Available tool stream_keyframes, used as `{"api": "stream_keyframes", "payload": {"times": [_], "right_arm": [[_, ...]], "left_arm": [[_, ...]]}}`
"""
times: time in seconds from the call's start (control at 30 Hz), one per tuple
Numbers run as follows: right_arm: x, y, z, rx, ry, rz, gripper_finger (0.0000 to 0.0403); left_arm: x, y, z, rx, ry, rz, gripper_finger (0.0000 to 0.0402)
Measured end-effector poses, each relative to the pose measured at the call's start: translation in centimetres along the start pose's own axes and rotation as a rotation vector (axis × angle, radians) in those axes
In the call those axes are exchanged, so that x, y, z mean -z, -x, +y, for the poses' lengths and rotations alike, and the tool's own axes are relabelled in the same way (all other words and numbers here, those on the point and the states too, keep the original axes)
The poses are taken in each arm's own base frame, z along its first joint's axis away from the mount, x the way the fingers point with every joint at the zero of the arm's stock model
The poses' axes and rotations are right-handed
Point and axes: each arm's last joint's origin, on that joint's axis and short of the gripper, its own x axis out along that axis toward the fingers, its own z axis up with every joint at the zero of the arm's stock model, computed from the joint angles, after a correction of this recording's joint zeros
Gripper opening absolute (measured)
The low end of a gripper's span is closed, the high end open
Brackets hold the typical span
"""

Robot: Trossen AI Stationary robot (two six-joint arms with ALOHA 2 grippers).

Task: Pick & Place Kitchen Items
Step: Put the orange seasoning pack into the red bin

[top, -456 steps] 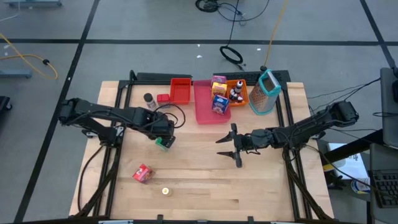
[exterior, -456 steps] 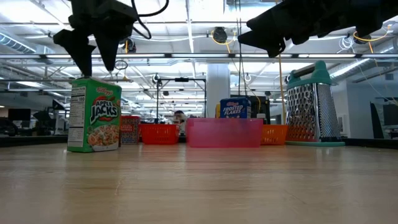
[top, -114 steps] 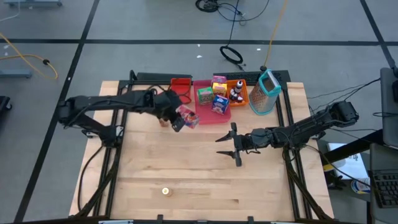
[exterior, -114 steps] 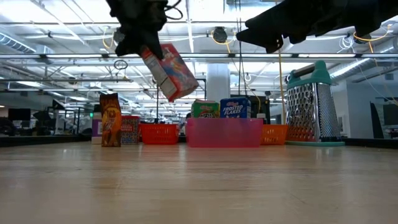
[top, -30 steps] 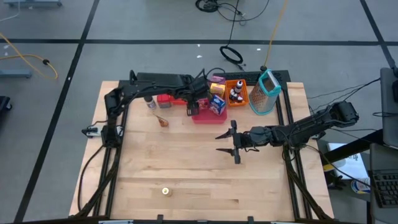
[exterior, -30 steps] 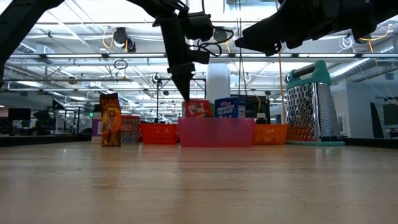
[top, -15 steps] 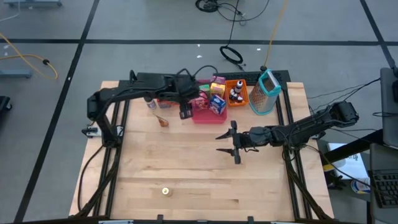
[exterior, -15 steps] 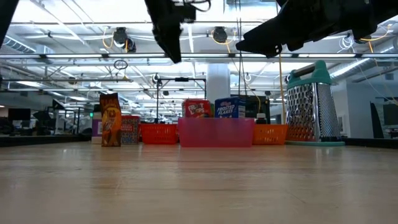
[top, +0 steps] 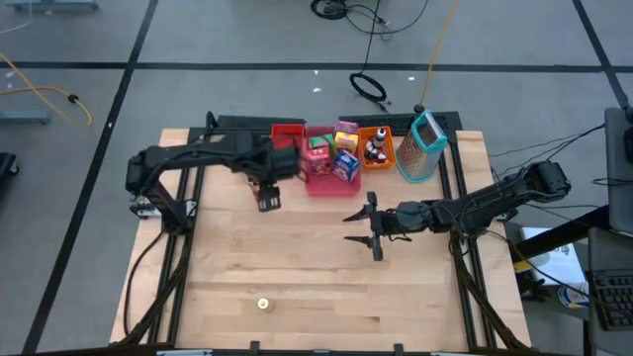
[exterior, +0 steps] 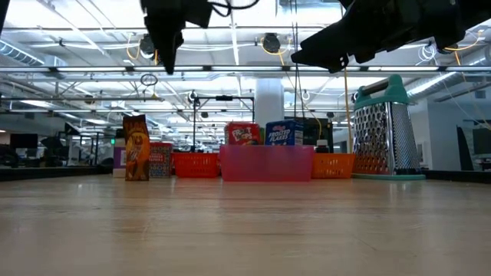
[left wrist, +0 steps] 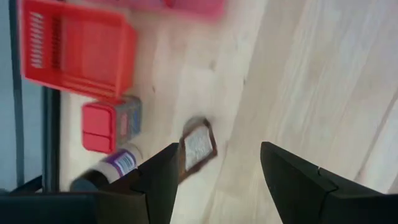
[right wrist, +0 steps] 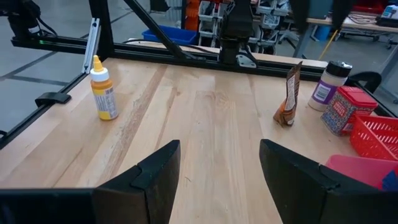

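The left end effector (top: 269, 201) had pulled back empty, fingers apart, leaving its red box (top: 317, 149) in the pink tray (top: 321, 184) (brown pouch (left wrist: 198, 145) likely next).

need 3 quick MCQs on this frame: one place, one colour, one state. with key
1. Where is the small yellow bottle?
A. In the orange tray
B. Alone on bare wood, far from the trays
C. In the pink tray

2. What colour is the tray holding the cereal boxes?
A. Red
B. Orange
C. Pink

3. What state is the left gripper in?
A. Open, holding nothing
B. Shut on a blue box
C. Shut on the grater

Key:
1 B: the high view shows the small yellow bottle by itself on the wood.
2 C: the cereal boxes stand up out of the pink tray.
3 A: the left gripper hangs beside the trays with fingers apart and nothing between them.

The right gripper waits open mid-table.
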Motion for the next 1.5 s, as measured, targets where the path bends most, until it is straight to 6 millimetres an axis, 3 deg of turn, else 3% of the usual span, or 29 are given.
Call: {"api": "stream_keyframes", "payload": {"times": [0.27,0.57,0.97,1.2,1.5], "right_arm": [[0.0,0.0,0.0,0.000,0.000,0.002,0.0212],[0.1,0.0,0.0,0.000,0.001,0.006,0.0212],[0.1,0.0,0.0,0.000,0.003,0.006,0.0212],[0.1,0.0,0.0,0.000,0.004,0.012,0.0212],[0.3,0.0,0.0,-0.001,0.006,0.028,0.0212]], "left_arm": [[1.6,-3.4,-1.4,-0.042,-0.069,0.177,0.0225],[3.6,-6.9,-1.5,-0.145,-0.143,0.335,0.0225],[3.7,-7.1,-1.3,-0.234,-0.191,0.337,0.0225],[3.0,-7.4,-1.4,-0.192,-0.291,0.278,0.0225],[3.8,-8.9,-0.8,-0.146,-0.264,0.333,0.0225]]}}
